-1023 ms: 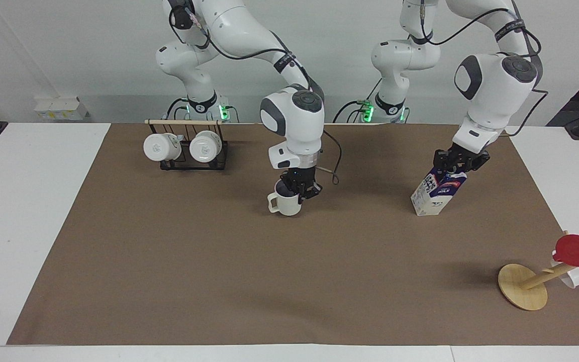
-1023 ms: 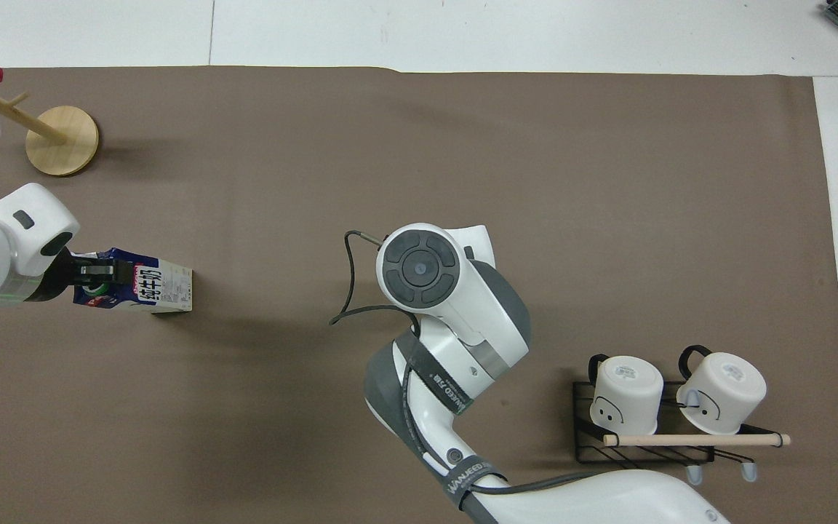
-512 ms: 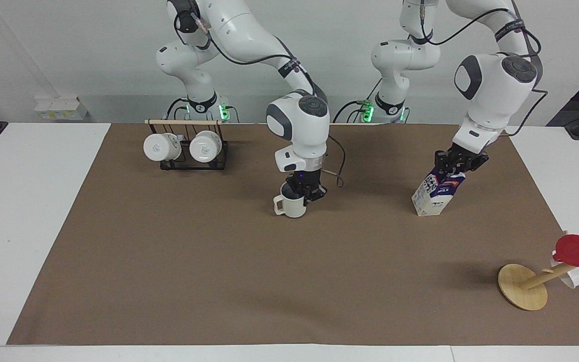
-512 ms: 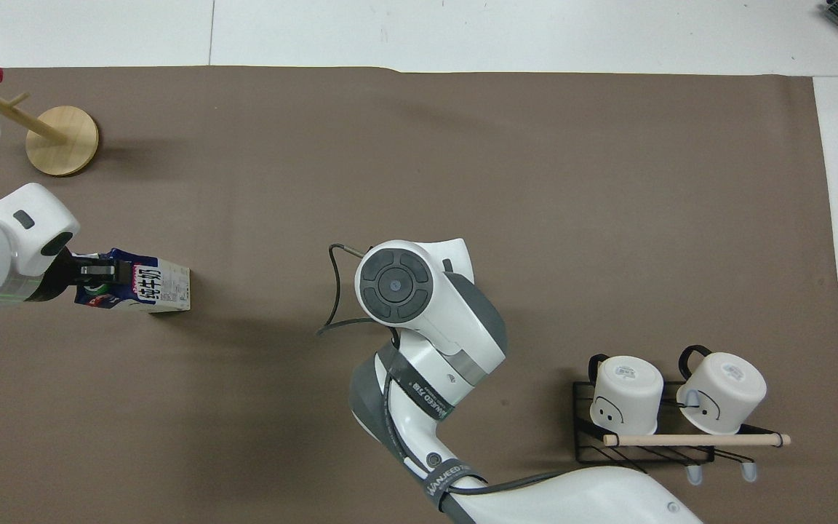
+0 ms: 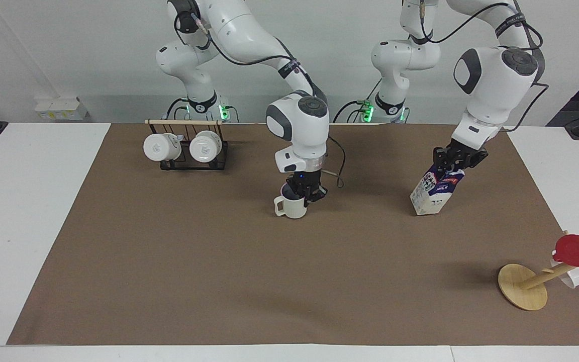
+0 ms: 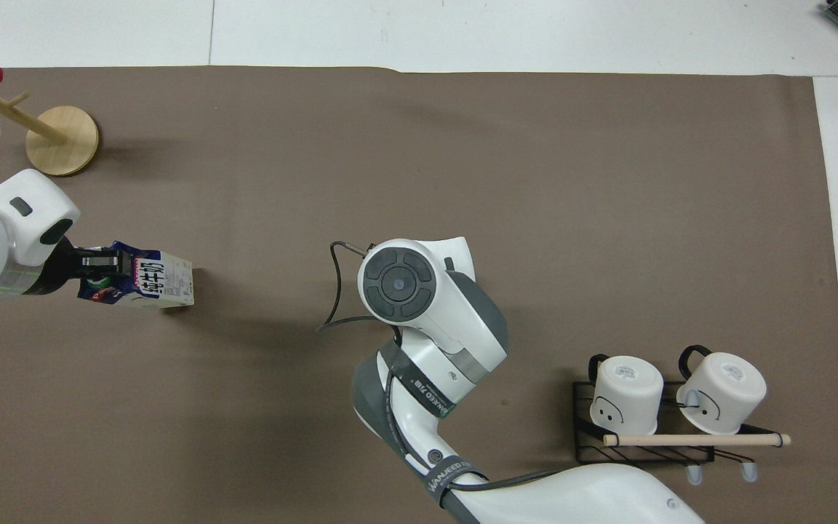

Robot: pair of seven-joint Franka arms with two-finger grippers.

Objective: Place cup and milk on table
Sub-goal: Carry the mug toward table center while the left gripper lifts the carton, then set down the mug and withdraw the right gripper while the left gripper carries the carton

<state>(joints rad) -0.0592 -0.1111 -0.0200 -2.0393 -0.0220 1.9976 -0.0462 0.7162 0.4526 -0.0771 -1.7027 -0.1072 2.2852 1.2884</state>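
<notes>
off-white mug [image 5: 293,207] sits on brown-matted surface [image 5: 219,261], right gripper [image 5: 305,193] clamped on its rim; left gripper [image 5: 456,160] grips tilted blue-white milk carton [image 5: 435,193], not yet upright.

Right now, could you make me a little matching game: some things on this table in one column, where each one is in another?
Things:
1. plain off-white mug
2. blue-and-white milk carton
3. two white mugs with printed bases
4. red cup

Places:
A. on the upright wooden peg stand
B. tilted, gripped at its top by the left gripper
C. on the black wire rack
D. upright on the brown mat, right gripper at its rim

Pairs: 1-D, 2-B, 3-C, 4-A
</notes>
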